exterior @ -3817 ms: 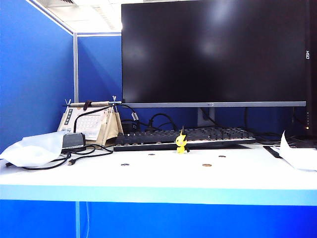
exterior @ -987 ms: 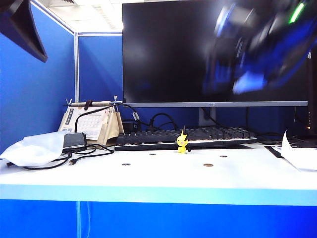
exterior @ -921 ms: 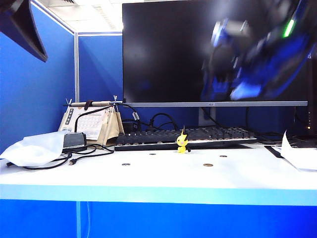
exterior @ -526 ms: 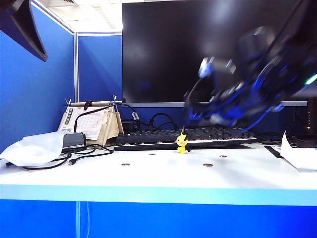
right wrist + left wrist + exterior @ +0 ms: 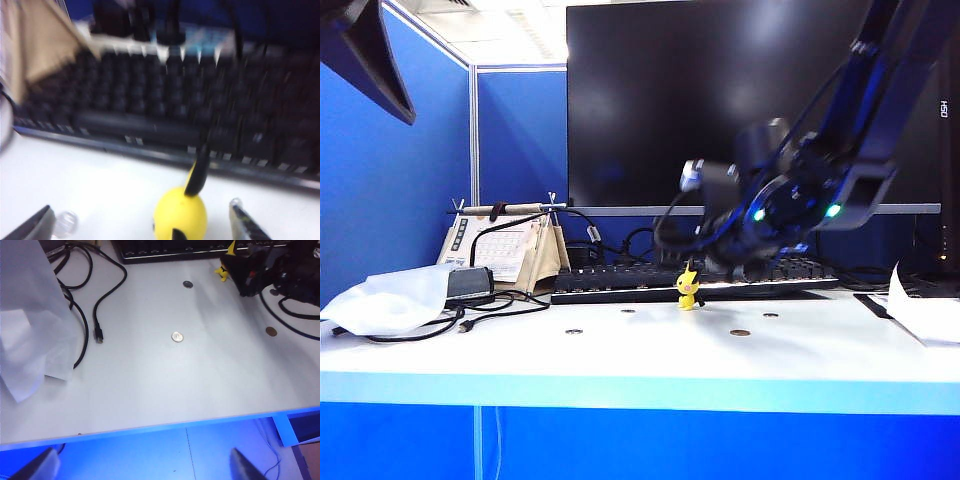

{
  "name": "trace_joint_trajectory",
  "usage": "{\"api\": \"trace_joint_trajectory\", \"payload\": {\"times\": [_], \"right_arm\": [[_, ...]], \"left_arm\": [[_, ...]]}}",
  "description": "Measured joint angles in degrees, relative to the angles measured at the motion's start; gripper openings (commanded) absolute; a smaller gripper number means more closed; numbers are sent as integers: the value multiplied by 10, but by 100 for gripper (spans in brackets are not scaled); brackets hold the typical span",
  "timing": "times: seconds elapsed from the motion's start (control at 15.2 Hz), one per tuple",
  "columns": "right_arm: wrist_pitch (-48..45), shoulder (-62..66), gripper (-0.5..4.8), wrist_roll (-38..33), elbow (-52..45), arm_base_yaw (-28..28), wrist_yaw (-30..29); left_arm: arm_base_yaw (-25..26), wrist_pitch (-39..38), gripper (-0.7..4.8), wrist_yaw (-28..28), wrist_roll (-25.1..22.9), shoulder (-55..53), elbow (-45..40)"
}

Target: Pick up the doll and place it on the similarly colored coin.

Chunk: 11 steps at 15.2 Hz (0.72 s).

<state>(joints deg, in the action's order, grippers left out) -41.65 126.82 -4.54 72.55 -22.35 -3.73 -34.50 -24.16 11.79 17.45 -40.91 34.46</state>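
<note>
Left gripper (image 5: pixel 140 465) hangs open above the counter's (image 5: pixel 620 355) near edge. Doll (image 5: pixel 687 287) stands by the keyboard (image 5: pixel 620 281) (light, rigid, tippy): pinch its round body. Right gripper (image 5: pixel 140 220), jaws wide, straddles it; coin (image 5: pixel 739 332) beyond.

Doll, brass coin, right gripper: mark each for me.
doll (image 5: pixel 687 288): exterior view, yellow body.
brass coin (image 5: pixel 740 332): exterior view, top face.
right gripper (image 5: pixel 142 220): right wrist view, gap between open fingertips.

One doll (image 5: pixel 688 287), four coins (image 5: pixel 740 332).
</note>
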Motion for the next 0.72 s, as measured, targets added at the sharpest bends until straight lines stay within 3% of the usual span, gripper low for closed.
{"api": "trace_joint_trajectory", "payload": {"times": [0.72], "right_arm": [[65,62,479,0,71,3,25]], "left_arm": [[0,0,479,-1,2,-1,0]]}}
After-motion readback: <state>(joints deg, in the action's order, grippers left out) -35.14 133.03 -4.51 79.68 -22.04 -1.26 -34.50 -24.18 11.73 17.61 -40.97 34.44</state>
